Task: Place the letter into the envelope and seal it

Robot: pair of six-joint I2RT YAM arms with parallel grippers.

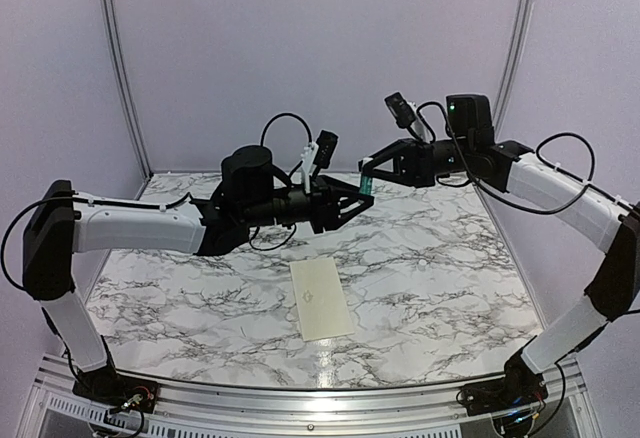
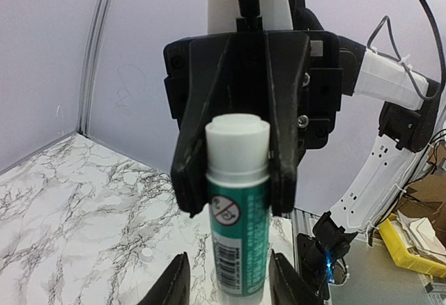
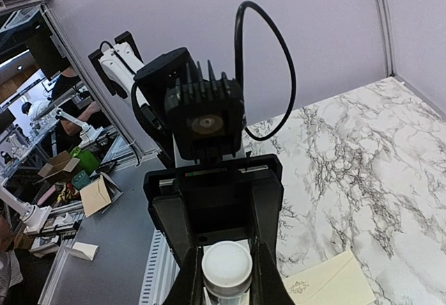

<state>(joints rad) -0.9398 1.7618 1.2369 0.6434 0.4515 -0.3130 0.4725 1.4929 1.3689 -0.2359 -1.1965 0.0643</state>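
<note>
The cream envelope (image 1: 320, 298) lies flat on the marble table (image 1: 450, 278), near the front middle; its corner shows in the right wrist view (image 3: 327, 284). The letter is not in view. Both arms meet in the air above the back of the table. My right gripper (image 1: 370, 171) (image 3: 224, 285) is shut on the white end of a green-and-white glue tube (image 1: 367, 187) (image 2: 237, 235) (image 3: 226, 267). My left gripper (image 1: 358, 201) (image 2: 230, 280) faces it, its fingers open round the tube's other end, with a gap showing on one side.
A small white round thing (image 2: 146, 255) lies on the marble below the grippers. Pale walls with metal corner posts (image 1: 120, 68) close the back and sides. An aluminium rail (image 1: 300, 403) runs along the near edge.
</note>
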